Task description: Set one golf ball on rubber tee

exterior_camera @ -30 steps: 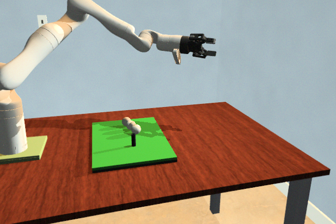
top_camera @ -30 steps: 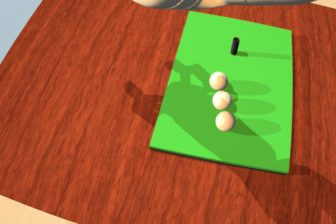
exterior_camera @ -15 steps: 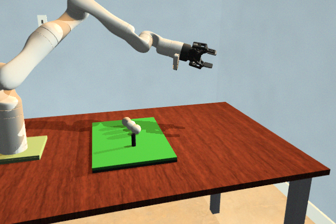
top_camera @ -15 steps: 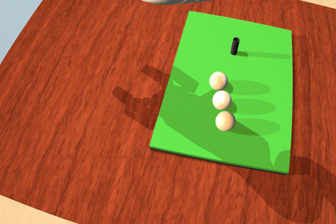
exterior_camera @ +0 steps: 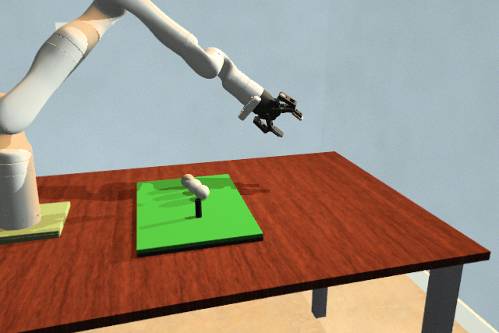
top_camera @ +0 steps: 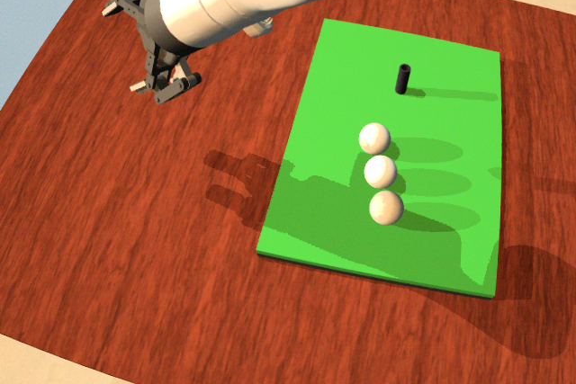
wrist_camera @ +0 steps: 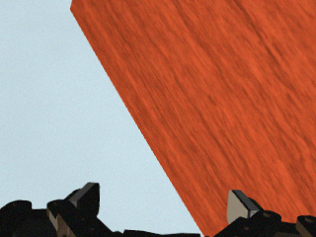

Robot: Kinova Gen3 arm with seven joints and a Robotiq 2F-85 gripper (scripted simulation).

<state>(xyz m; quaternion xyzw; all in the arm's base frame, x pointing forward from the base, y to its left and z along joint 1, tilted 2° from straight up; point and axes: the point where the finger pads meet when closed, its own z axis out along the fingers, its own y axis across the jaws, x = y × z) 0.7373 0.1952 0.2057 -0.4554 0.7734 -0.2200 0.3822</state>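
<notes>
Three white golf balls lie in a row on the green mat [top_camera: 395, 156]: a far ball [top_camera: 373, 138], a middle ball [top_camera: 380, 171] and a near ball [top_camera: 386, 207]. The black rubber tee [top_camera: 402, 78] stands upright on the mat beyond them, with nothing on it. It also shows in the exterior view [exterior_camera: 198, 207], in front of the balls [exterior_camera: 195, 186]. My gripper [top_camera: 121, 47] is open and empty, high above the bare table, well to the side of the mat; it also shows in the exterior view [exterior_camera: 287, 122]. In the wrist view its fingertips frame only table and wall.
The arm's base [exterior_camera: 15, 196] stands on a pale plate at one end of the wooden table. The table edge [wrist_camera: 133, 123] runs through the wrist view. The arm's shadow falls over the mat's near part.
</notes>
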